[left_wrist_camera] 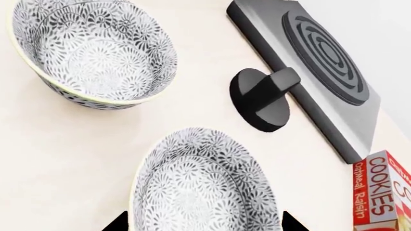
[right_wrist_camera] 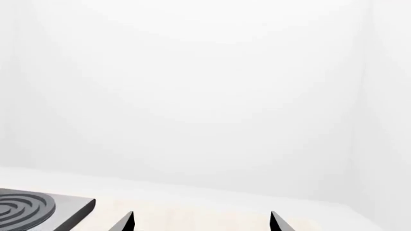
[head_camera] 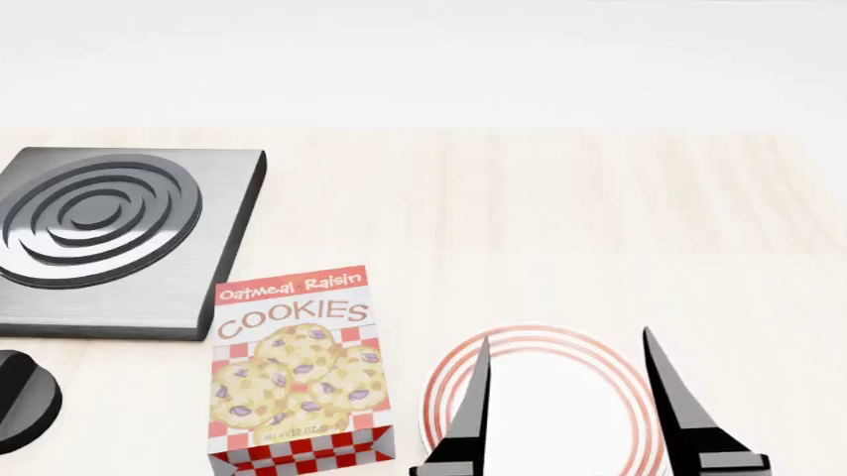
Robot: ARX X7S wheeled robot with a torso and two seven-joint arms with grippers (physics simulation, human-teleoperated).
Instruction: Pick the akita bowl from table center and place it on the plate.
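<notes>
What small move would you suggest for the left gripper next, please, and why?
Probably lower the open left gripper straight down: its fingertips already straddle the nearer black-and-white patterned bowl, apparently above its rim, so closing now would likely miss.

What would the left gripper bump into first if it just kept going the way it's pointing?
Probably the nearer patterned bowl: it sits right between the left gripper fingers, which are spread wide. Depth is hard to judge.

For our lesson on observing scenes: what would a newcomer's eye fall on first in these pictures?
Probably the two patterned bowls in the left wrist view, one lying between the open left tool fingers. In the head view, the bright cookie box stands between the grey burner plate and the red-ringed plate, over which the open right tool hangs.
</notes>
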